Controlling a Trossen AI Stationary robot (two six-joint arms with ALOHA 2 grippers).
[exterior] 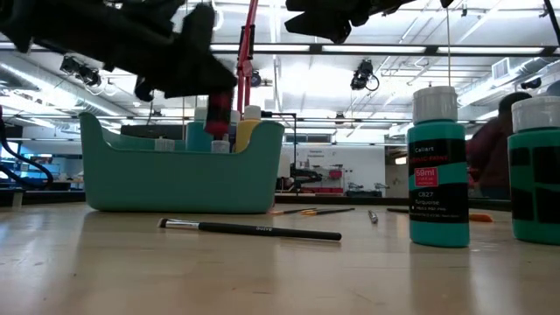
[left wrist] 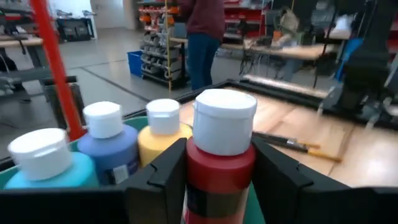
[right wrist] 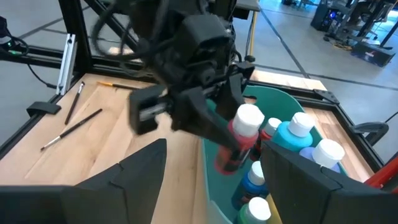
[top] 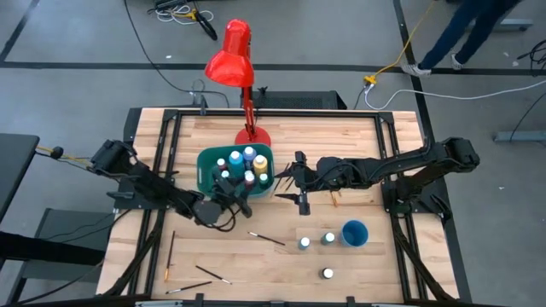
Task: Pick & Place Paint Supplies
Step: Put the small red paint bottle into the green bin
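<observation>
Teal-labelled plastic paint bottle [exterior: 437, 166] stands nearest; left claw [left wrist: 214, 177] pinches a red white-capped bottle [left wrist: 219, 165] over the teal bin [top: 207, 162]; releasing tilted could topple neighbours. Right claw [right wrist: 214, 171] spread, at three o'clock.

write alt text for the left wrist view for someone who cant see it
The left gripper holds a red paint bottle with a white cap, upright, over the teal bin. Light blue, blue and yellow bottles stand behind it; paintbrushes lie on the wooden table beyond.
</observation>
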